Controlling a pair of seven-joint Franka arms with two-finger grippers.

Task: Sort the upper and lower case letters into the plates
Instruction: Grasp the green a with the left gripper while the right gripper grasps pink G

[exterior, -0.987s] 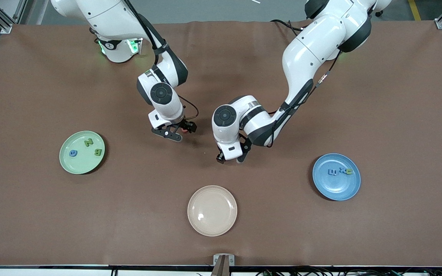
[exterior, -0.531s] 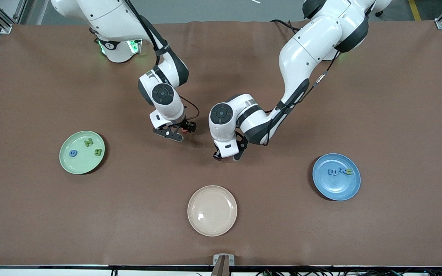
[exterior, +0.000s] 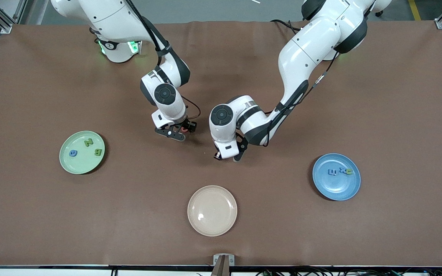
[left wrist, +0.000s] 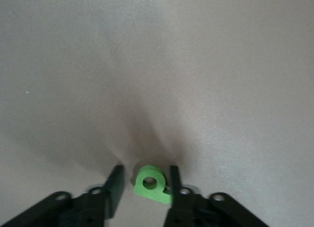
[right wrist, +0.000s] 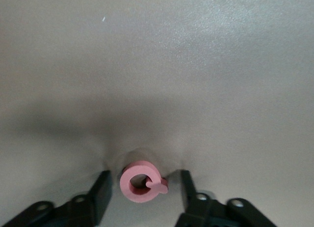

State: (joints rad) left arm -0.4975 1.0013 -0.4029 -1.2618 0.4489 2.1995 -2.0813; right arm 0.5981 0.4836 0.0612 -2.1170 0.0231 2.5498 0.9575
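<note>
My left gripper (exterior: 227, 157) is down at the table's middle. Its fingers straddle a small green letter (left wrist: 150, 191): one finger touches it, the other stands a little off, so the left gripper (left wrist: 145, 175) is still open. My right gripper (exterior: 181, 131) is low beside it, toward the right arm's end. It is open around a pink letter (right wrist: 125, 185), with a gap on each side of the letter (exterior: 183, 130). The pale green plate (exterior: 79, 165) holds three letters. The blue plate (exterior: 336, 188) also holds three letters.
A cream-beige plate (exterior: 212, 210) with nothing in it sits nearer the front camera than both grippers. The two hands are close together over the brown table mat (exterior: 397, 115).
Both grippers' fingers have closed in around their letters. The left hand has shifted slightly toward the right arm's end and away from the front camera. The right hand has barely moved.
</note>
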